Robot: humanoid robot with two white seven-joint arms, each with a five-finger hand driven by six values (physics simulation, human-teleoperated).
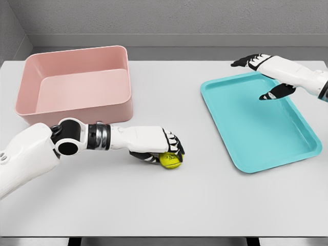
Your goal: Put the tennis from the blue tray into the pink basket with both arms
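yellow-green tennis ball (170,160) sat on white table (205,205), left hand (163,145) curled over it; right hand (266,72) hung slack-fingered above turquoise tray (256,148). risk: shallow top grip, ball may roll before reaching far-left pink plastic basket (31,110).

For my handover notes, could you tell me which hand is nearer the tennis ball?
Left. The left hand is on the tennis ball; the right hand hovers over the blue tray.
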